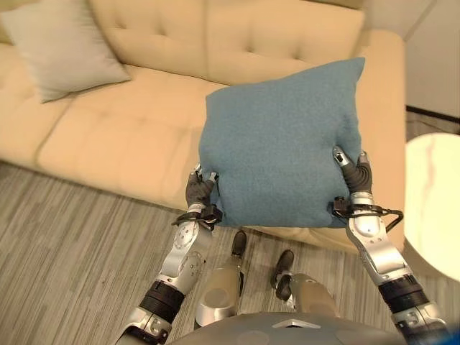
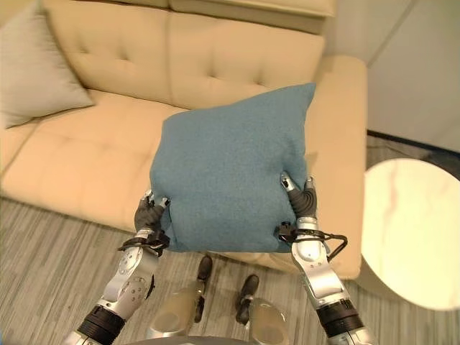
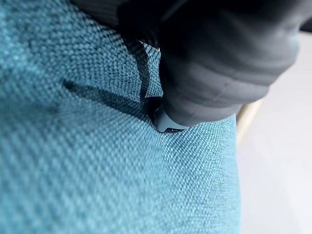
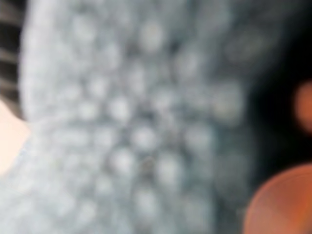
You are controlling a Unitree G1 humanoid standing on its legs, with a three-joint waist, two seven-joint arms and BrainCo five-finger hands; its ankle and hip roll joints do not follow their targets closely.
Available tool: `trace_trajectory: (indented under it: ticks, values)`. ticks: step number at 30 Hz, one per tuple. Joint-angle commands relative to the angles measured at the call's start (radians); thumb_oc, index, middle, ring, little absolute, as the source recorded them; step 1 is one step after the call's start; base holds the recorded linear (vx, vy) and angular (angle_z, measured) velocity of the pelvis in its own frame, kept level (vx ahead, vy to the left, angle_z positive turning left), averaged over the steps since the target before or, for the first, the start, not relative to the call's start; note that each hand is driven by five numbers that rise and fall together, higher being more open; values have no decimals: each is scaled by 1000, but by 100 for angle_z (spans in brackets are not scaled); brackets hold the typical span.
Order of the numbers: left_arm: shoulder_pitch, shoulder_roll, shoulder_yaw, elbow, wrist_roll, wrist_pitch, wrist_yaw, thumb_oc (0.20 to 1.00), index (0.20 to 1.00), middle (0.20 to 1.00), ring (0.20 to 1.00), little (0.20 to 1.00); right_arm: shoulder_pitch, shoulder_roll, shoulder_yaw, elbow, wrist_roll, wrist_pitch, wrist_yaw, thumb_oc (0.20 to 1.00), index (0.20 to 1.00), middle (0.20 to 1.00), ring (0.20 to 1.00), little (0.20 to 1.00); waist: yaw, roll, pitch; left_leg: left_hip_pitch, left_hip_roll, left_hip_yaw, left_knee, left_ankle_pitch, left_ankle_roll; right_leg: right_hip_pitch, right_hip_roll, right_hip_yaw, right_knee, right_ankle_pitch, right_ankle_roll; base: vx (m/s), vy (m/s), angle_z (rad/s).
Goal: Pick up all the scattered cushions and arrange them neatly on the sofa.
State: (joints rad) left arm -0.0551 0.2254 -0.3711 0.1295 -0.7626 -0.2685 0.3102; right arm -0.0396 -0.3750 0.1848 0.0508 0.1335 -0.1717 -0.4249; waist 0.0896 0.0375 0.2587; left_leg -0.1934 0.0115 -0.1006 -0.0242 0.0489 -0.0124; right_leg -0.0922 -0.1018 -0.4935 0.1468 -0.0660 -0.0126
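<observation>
A blue cushion (image 1: 280,144) hangs upright between my two hands, in front of the right end of the cream sofa (image 1: 122,129) and over its front edge. My left hand (image 1: 200,190) grips the cushion's lower left corner, its fingers pressed into the weave (image 3: 97,170). My right hand (image 1: 357,176) holds the lower right edge, thumb on the front face. The blue fabric (image 4: 136,122) sits right against the right wrist camera. A light grey cushion (image 1: 61,43) leans against the sofa's backrest at the left end.
A round white marble-look table (image 2: 410,230) stands close on the right, beside the sofa's right arm. Grey striped wood flooring (image 1: 65,244) runs in front of the sofa. The sofa's middle and right seats are bare.
</observation>
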Motion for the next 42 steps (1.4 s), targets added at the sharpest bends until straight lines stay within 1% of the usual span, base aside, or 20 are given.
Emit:
trace_trajectory:
  ticks: [1,4,7,8,9,10,11,12,13,15,16,19,21,23,26,27,30,35,41,42]
  values:
    - [-153,-13,-31,-135,65,-76,-93,200,200,200,200,200,-88,27,24,-99,-33,-127,38,200,200,200,200,200,-43,-91,-54,19,17,125,90,-81,-45,68,-42,5,-167,41,94,65,184,187]
    - [-122,-3,-31,-133,79,-60,-97,200,200,200,200,200,-75,36,27,-97,-39,-112,55,200,200,200,200,200,-40,-96,-79,65,12,152,57,-89,-29,104,-52,-8,-167,44,104,124,202,74]
    - [-79,24,-28,-148,106,-32,-109,200,200,200,200,200,-74,62,42,-84,-34,-100,82,200,200,200,200,200,-24,-107,-95,115,-14,152,19,-97,0,111,-70,25,-132,40,116,122,322,-14]
    - [-61,45,-20,-155,113,-21,-120,200,200,200,200,200,-81,73,51,-82,-44,-94,95,200,200,200,200,200,-12,-110,-93,150,-30,150,-6,-102,24,98,-89,62,-57,28,128,107,341,-23]
    - [-64,54,-21,-159,124,-17,-120,200,200,200,200,200,-78,78,46,-87,-49,-92,96,200,200,200,200,200,-18,-111,-87,157,-35,141,-5,-104,29,85,-87,97,-23,25,127,105,292,-18]
    - [-70,60,-30,-162,130,-17,-122,200,200,200,200,200,-74,82,39,-89,-49,-94,96,200,200,200,200,200,-35,-117,-85,154,-43,121,-3,-102,34,63,-60,168,-12,22,122,62,134,1]
    - [-78,64,-39,-162,137,-22,-126,200,200,200,200,200,-74,81,33,-91,-53,-96,95,200,200,200,200,200,-55,-121,-76,159,-52,103,1,-106,38,27,-11,268,3,15,121,49,106,61]
    - [-84,64,-42,-158,135,-23,-131,200,200,200,200,200,-79,79,31,-89,-54,-96,94,200,200,200,200,200,-59,-124,-77,152,-58,99,5,-106,42,12,13,319,-14,20,126,167,83,88]
    - [-96,71,-45,-145,143,-16,-122,200,200,200,200,200,-101,76,49,-81,-50,-99,95,200,200,200,200,200,-55,-139,-75,169,-73,93,0,-114,48,-8,47,310,-58,57,119,148,35,78]
    - [-93,71,-43,-147,149,-16,-119,200,200,200,200,200,-102,75,52,-77,-51,-99,96,200,200,200,200,200,-56,-142,-74,179,-74,93,-5,-115,47,-19,53,293,-60,64,120,152,-11,6]
    - [-86,74,-20,-153,165,-21,-118,200,200,200,200,200,-100,76,53,-72,-55,-97,99,200,200,200,200,200,-53,-139,-64,202,-67,94,-3,-127,42,-65,38,206,-35,78,134,235,-77,-15]
    - [-87,48,-16,-140,153,-29,-136,200,200,200,200,200,-65,69,21,-69,-60,-97,98,200,200,200,200,200,-72,-154,-80,214,-80,92,48,-169,19,-7,47,222,-113,85,118,240,-94,16]
    - [-80,31,-19,-137,145,-24,-140,200,200,200,200,200,-47,46,6,-80,-63,-96,99,200,200,200,200,200,-84,-162,-96,204,-77,118,145,-216,4,59,51,240,-161,89,105,208,-73,35]
    - [-73,25,-14,-136,142,-20,-138,200,200,200,200,200,-37,43,6,-80,-56,-93,106,200,200,200,200,200,-82,-159,-98,186,-61,124,200,-227,-4,90,59,269,-191,89,99,112,4,-4]
    - [-84,22,-12,-140,145,-23,-128,200,200,200,200,200,-51,39,12,-72,-50,-94,108,200,200,200,200,200,-71,-162,-93,112,-58,68,197,-196,-15,95,59,305,-212,92,100,45,46,-45]
    - [-99,27,-9,-145,159,-25,-119,200,200,200,200,200,-64,34,16,-66,-47,-94,106,200,200,200,200,200,-63,-159,-89,65,-56,14,174,-159,-25,98,64,335,-211,90,100,95,87,-58]
    - [-109,25,-12,-141,172,-31,-111,200,200,200,200,200,-76,25,20,-54,-49,-94,103,200,200,200,200,200,-63,-135,-89,42,-34,-30,129,-115,-31,104,71,366,-195,64,97,100,117,-80]
    - [-98,39,-9,-133,192,-24,-111,200,200,200,200,200,-58,24,25,-35,-61,-87,111,200,200,200,200,200,-73,-116,-104,126,-19,1,49,-100,-23,124,56,387,-181,48,101,143,160,-49]
    - [-93,68,16,-125,217,-21,-102,200,200,200,200,200,-103,35,48,20,-87,-70,114,200,200,200,200,200,-61,-113,-91,154,-26,94,27,-118,13,87,25,444,-161,68,128,10,153,-47]
    - [-131,87,21,-108,229,-31,-84,200,200,200,200,200,-192,40,83,61,-107,-63,92,200,200,200,200,200,-48,-116,-65,118,-21,137,26,-117,21,17,14,438,-143,95,149,-287,88,-115]
